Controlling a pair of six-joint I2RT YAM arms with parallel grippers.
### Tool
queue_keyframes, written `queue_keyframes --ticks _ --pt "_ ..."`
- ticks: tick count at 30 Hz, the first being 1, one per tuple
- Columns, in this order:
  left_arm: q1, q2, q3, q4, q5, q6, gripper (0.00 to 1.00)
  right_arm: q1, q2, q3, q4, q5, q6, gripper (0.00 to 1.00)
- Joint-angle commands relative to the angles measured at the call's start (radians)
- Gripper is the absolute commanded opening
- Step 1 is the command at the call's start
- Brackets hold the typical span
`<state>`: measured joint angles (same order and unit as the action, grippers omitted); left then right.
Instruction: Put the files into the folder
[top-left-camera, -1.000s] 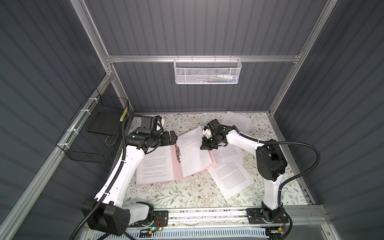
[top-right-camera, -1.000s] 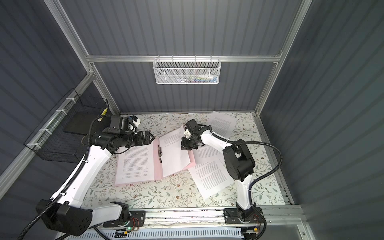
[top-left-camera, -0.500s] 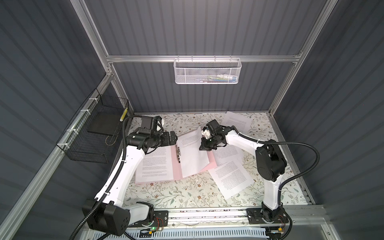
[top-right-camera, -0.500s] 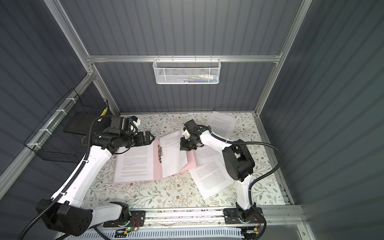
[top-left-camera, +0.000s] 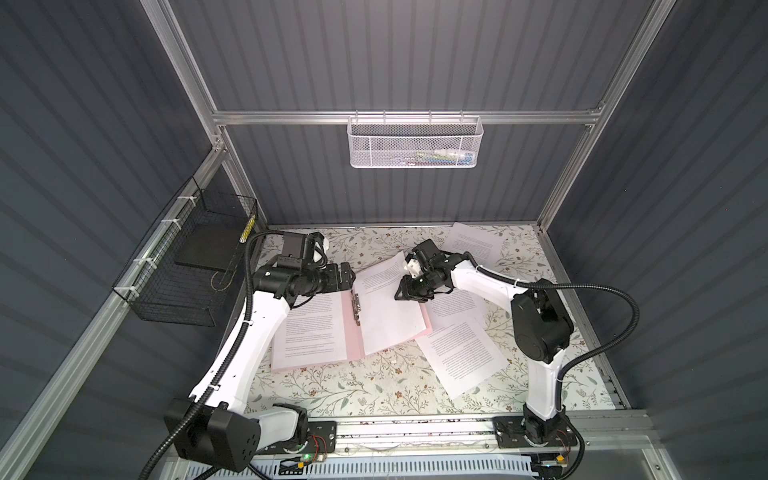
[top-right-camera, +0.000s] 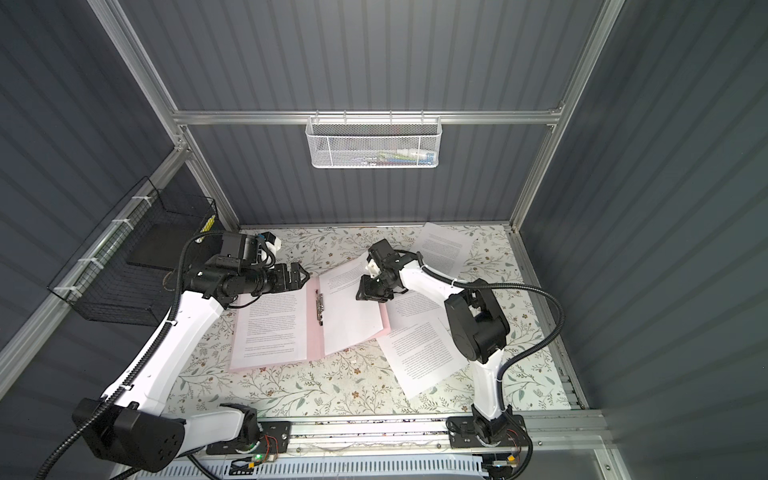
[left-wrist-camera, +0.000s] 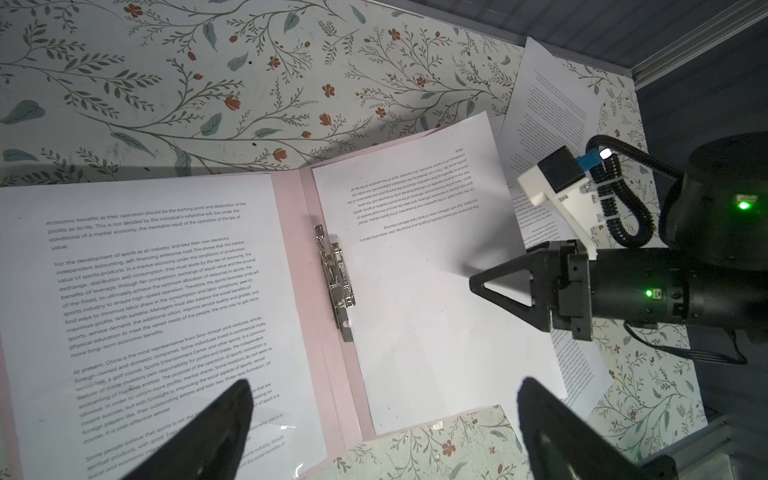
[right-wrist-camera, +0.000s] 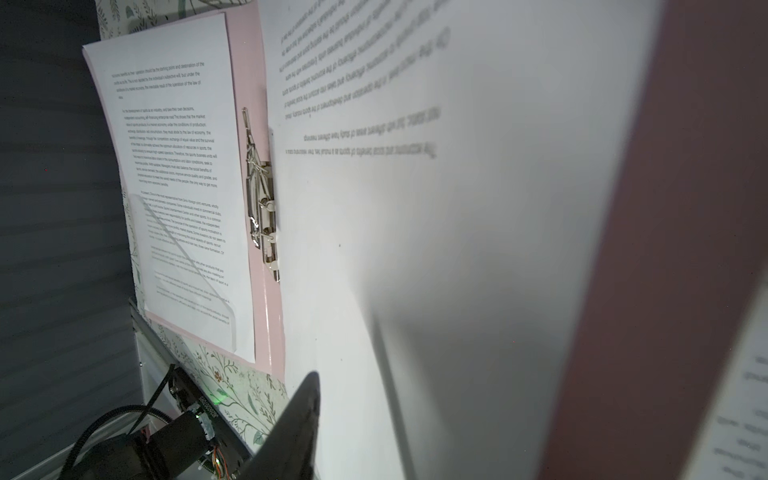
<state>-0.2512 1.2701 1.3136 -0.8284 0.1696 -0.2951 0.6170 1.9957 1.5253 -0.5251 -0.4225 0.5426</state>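
Evidently, we found two files (top-left-camera: 316, 332) in the open folder (top-left-camera: 355, 347), three loose sheets (top-left-camera: 461, 357) left outside it, the left gripper (top-left-camera: 349, 276) spread, and the right gripper (top-left-camera: 405, 291) partly open.

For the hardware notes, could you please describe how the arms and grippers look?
The left arm and right arm have white links, black joint housings and black ribbed cable conduits. The left gripper and right gripper are black with hollow triangular fingers; a green light glows on the right one's body.
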Motion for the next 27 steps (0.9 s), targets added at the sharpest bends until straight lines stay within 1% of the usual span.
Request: queue_keyframes --ticks 1,6,10,11,13,15,16,19,21,22,23,24,26,27 --pt "-0.003 -0.008 -0.011 0.003 0.027 0.002 1.0 0.007 -0.06 -0.019 -0.034 0.046 -0.01 0.46" --pt "-0.003 0.006 -0.007 0.009 0.096 0.001 1.0 0.002 -0.122 -0.035 -0.072 0.136 -0.039 0.58" --pt "-0.003 0.011 -0.007 0.024 0.151 0.0 1.0 -0.024 -0.176 -0.073 -0.072 0.142 -0.051 0.66" --pt "-0.005 0.013 -0.007 0.03 0.195 -0.002 1.0 -0.035 -0.196 -0.089 -0.069 0.145 -0.053 0.67" --pt "-0.008 0.02 -0.007 0.039 0.248 -0.01 1.0 -0.057 -0.241 -0.125 -0.063 0.156 -0.059 0.71" --pt "-0.034 0.032 -0.007 0.05 0.274 -0.022 1.0 -0.092 -0.296 -0.172 -0.055 0.166 -0.067 0.76" --pt "-0.059 0.037 -0.004 0.053 0.266 -0.025 1.0 -0.11 -0.321 -0.195 -0.049 0.165 -0.069 0.77" --pt "-0.208 0.075 0.028 0.053 0.179 -0.036 1.0 -0.182 -0.418 -0.288 -0.029 0.15 -0.075 0.82" --pt "-0.281 0.113 0.041 0.079 0.191 -0.081 1.0 -0.228 -0.49 -0.347 -0.031 0.153 -0.082 0.86" --pt "-0.312 0.124 0.04 0.101 0.191 -0.102 1.0 -0.245 -0.52 -0.373 -0.033 0.161 -0.086 0.89" --pt "-0.365 0.139 0.045 0.122 0.17 -0.118 1.0 -0.266 -0.555 -0.402 -0.034 0.166 -0.091 0.94" --pt "-0.432 0.156 0.06 0.13 0.105 -0.125 1.0 -0.291 -0.591 -0.43 -0.038 0.165 -0.094 0.99" --pt "-0.537 0.2 0.091 0.132 0.045 -0.143 1.0 -0.34 -0.652 -0.485 -0.041 0.146 -0.092 0.99" --pt "-0.578 0.226 0.091 0.141 0.042 -0.167 1.0 -0.367 -0.687 -0.52 -0.037 0.136 -0.09 0.99"
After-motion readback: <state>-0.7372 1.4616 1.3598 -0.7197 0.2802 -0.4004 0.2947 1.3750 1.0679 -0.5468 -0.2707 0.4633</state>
